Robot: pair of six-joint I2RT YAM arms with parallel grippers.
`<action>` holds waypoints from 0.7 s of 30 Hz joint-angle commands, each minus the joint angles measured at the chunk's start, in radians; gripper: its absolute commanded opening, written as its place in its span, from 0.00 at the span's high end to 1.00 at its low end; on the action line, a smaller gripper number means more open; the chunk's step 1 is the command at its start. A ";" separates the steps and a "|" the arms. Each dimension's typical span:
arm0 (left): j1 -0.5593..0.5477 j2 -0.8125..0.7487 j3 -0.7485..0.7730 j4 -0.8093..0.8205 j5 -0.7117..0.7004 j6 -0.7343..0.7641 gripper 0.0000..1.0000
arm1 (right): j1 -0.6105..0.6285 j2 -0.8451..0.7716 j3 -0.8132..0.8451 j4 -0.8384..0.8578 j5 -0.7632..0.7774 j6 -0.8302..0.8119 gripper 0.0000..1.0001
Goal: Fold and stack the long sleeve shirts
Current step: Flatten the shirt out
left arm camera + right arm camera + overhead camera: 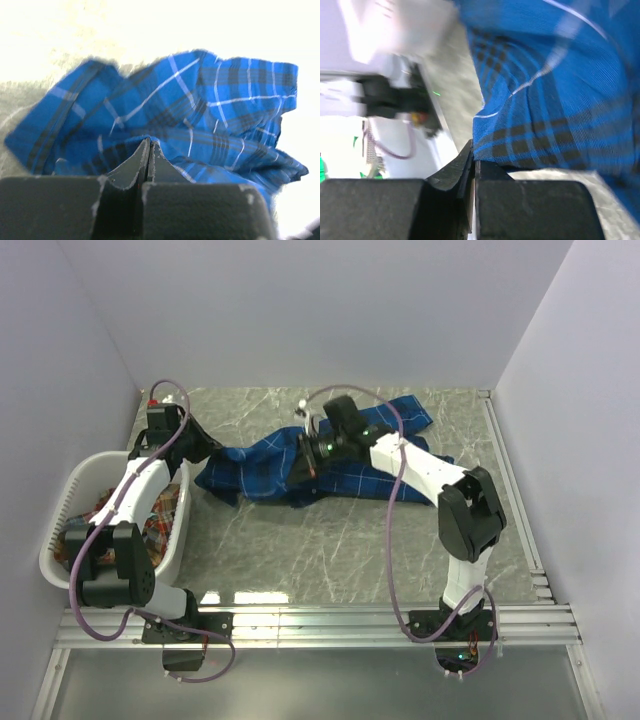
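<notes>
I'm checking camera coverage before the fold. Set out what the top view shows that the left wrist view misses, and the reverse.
Top only: the basket holding the red shirt, the right gripper raised at the blue shirt, and the whole shirt crumpled, partly raised off the table.
Left wrist only: the left gripper close up, fingers pressed shut at the cloth's edge; whether they pinch it is unclear.
Both: the blue shirt, unfolded.
</notes>
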 commanded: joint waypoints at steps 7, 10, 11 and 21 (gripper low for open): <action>-0.001 -0.024 0.061 0.060 -0.017 0.036 0.99 | -0.021 -0.145 0.116 0.004 -0.196 0.340 0.93; -0.001 -0.036 0.041 0.068 -0.017 0.039 1.00 | -0.035 -0.153 0.113 -0.101 0.029 0.261 0.74; -0.001 -0.042 0.030 0.068 -0.014 0.039 0.99 | -0.035 -0.150 0.108 -0.129 0.095 0.238 0.61; -0.001 -0.062 -0.022 0.066 -0.014 0.041 0.99 | -0.021 -0.309 -0.114 -0.120 0.375 -0.058 0.42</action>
